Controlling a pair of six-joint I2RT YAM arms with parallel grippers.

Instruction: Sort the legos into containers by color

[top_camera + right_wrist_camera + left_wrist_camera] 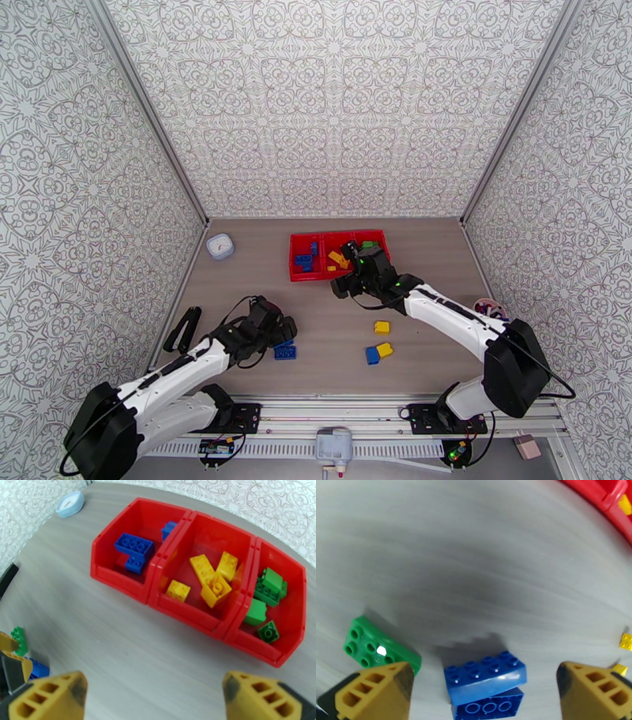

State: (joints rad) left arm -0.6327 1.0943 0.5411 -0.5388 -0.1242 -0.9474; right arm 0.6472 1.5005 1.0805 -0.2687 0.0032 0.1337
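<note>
Fingers [375,691] of left gripper [484,675] wide apart in left wrist view, nothing clamped; I see two blue legos [486,679], one atop other, between them on tabletop [474,559], green lego [371,645] beside one finger. Right wrist view: right gripper [155,681] spread wide, empty, short of red tray [118,578] by tabletop's far edge; compartments [205,547] hold blue, yellow, green, left to right. Top view: yellow lego [381,327], blue-yellow pair [378,352] toward tabletop's near edge.

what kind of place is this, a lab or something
Likely a robot test booth: patterned backdrop walls close in the table on three sides, two arms are bolted to a rail at its near edge, and a red tray with toy bricks is staged for sorting.
</note>
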